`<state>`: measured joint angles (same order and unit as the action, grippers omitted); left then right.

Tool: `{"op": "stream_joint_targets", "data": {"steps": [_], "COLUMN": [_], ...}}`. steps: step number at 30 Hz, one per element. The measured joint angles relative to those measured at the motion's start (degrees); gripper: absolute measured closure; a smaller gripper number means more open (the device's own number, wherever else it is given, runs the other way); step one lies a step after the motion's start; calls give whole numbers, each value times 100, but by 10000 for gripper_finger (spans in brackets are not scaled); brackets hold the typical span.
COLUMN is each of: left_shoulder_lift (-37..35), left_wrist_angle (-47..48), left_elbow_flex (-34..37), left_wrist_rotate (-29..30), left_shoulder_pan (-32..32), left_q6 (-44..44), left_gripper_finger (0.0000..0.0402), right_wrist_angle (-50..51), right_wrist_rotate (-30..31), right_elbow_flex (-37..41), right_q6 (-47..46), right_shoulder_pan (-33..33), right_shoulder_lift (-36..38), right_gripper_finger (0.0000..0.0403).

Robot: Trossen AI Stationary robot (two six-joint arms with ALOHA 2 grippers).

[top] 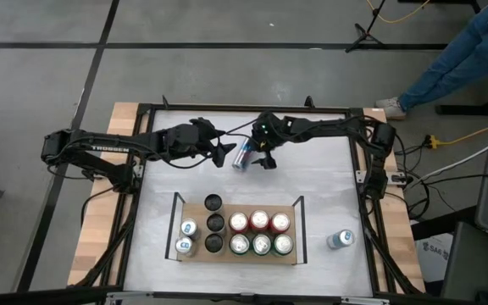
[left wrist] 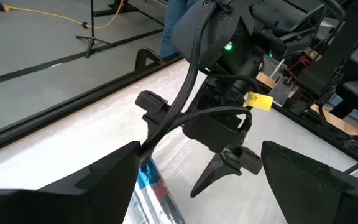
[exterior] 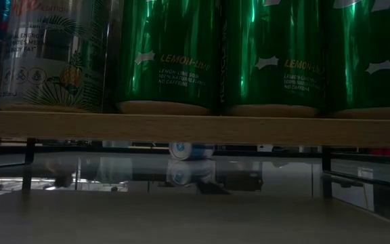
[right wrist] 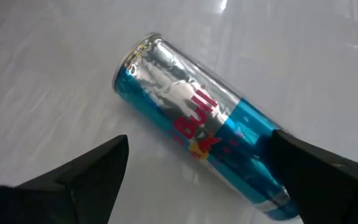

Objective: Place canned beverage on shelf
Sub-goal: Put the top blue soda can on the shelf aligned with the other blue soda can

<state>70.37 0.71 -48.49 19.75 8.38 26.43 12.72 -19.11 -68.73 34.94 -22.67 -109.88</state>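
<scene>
A blue and silver can (top: 244,155) lies on its side on the white tabletop at the far middle; it also shows in the right wrist view (right wrist: 197,124). My right gripper (top: 263,159) is open above it, with one finger on each side of the can (right wrist: 197,140). My left gripper (top: 225,152) is open just left of the can, whose end (left wrist: 154,193) shows beside one finger. The wooden shelf (top: 195,206) lies at the near middle and holds several upright cans (top: 259,233). My right gripper stands over the lying can from above. One finger (right wrist: 316,168) overlaps the can's lower end (right wrist: 263,155), and I cannot tell whether it touches. My left gripper has the can's end beside one finger (left wrist: 104,180); I cannot tell whether they touch.
A lone can (top: 340,240) lies on its side on the table to the right of the shelf. The shelf's black rails (top: 176,224) rise at its two short ends. In the low view the shelf board (exterior: 195,127) and green cans (exterior: 269,54) fill the foreground. A person's legs (top: 456,59) show beyond the far right.
</scene>
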Motion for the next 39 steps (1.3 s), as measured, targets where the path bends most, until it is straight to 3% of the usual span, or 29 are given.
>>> {"op": "stream_joint_targets", "data": {"steps": [12, 24, 39], "left_shoulder_lift": [0, 1, 0], "left_wrist_angle": [11, 10, 26], "left_elbow_flex": [0, 0, 0], "left_wrist_rotate": [2, 4, 9], "left_shoulder_pan": [0, 0, 0], "left_q6": [-2, -2, -4], "left_gripper_finger": [79, 78, 79], "right_wrist_angle": [787, 461, 1416], "right_wrist_rotate": [229, 503, 695], "right_elbow_flex": [31, 18, 11], "right_q6": [-33, 764, 1195], "right_shoulder_pan": [209, 240, 240], "right_shoulder_lift": [624, 518, 295], "right_gripper_finger": [22, 22, 22]}}
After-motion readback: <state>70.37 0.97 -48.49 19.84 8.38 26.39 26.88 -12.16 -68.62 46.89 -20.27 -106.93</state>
